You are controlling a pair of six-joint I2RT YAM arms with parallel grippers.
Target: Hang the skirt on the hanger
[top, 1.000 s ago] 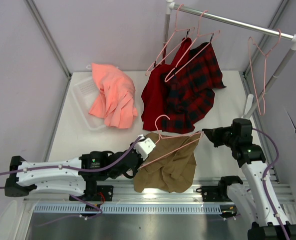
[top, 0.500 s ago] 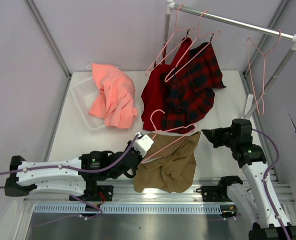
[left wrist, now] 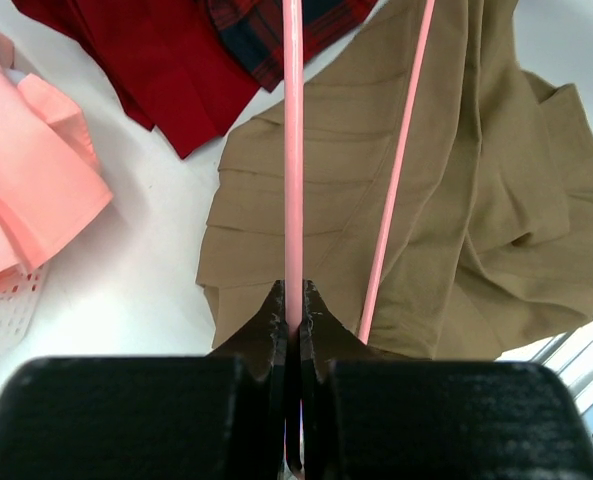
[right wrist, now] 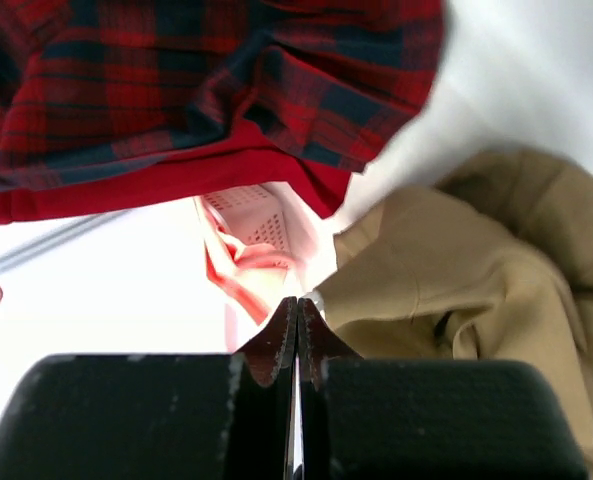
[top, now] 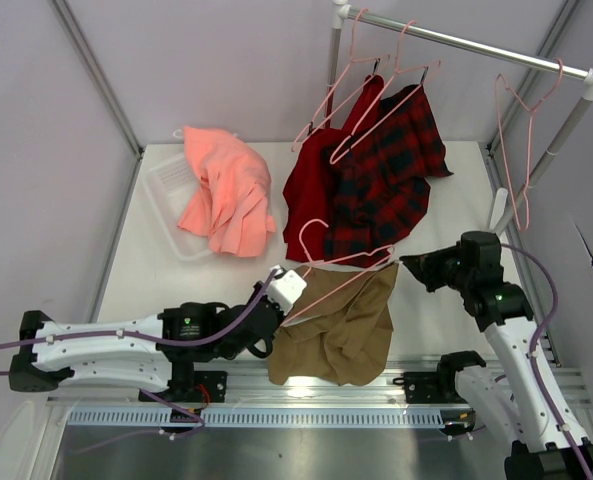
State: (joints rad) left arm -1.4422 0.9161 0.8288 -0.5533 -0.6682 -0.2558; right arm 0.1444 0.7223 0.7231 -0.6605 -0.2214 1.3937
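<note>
Holding the hanger (left wrist: 293,150) by one of its thin pink wires, the left gripper (left wrist: 294,300) has its jaws almost fully closed on it. The second wire runs free just beside, across the skirt (top: 341,325). The skirt lies under the hanger, near the front edge of the table (top: 156,290), with its upper right corner raised toward the right gripper (top: 408,266). That gripper is closed tight, and it seems to pinch the edge of the cloth, though only a small bit of it. I think the risks are these: the corner may slip out of such a small pinch if the arms pull apart, and the wire may turn in the left jaws. The hook is also close to the red garment (top: 311,200) and could catch on it.
</note>
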